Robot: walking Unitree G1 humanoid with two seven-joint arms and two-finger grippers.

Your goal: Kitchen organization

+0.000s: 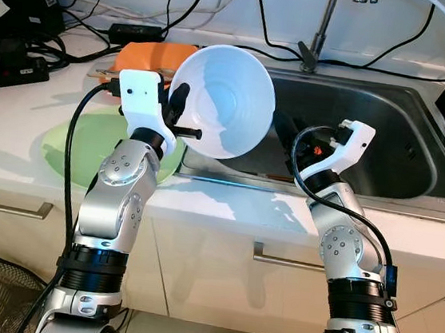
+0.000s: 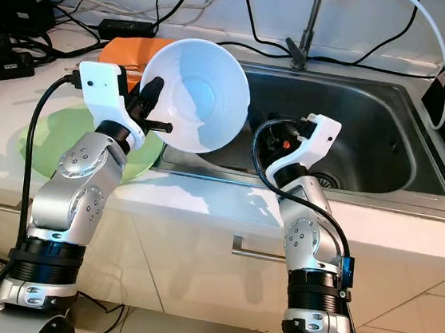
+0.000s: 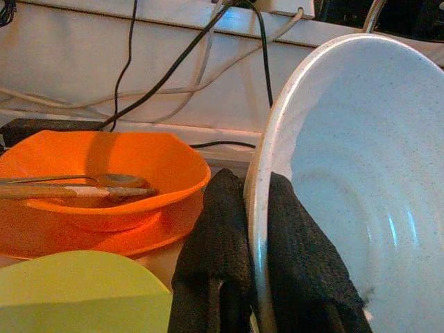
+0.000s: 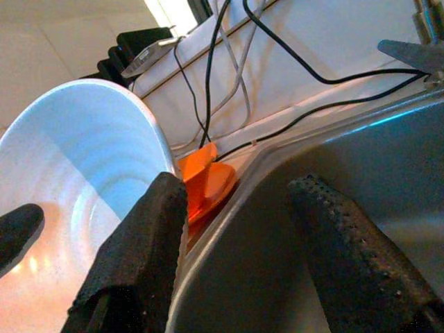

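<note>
A large white bowl (image 1: 226, 99) hangs tilted on its side above the sink's left edge, its opening facing me. My left gripper (image 3: 255, 208) is shut on the bowl's rim, one finger inside and one outside. My right gripper (image 4: 236, 208) stands open just right of the bowl, low over the sink (image 1: 385, 153). One of its fingers (image 4: 142, 236) lies close against the bowl's outer wall. An orange bowl (image 3: 104, 159) holding wooden utensils (image 3: 76, 186) sits on the counter behind the left gripper. A light green plate (image 1: 88, 147) lies flat on the counter below it.
The steel sink basin takes up the right half of the counter, with the faucet (image 1: 317, 41) at its back. Black cables and power strips (image 1: 21, 31) crowd the back left of the counter. Cabinet drawers with handles (image 1: 284, 258) run below.
</note>
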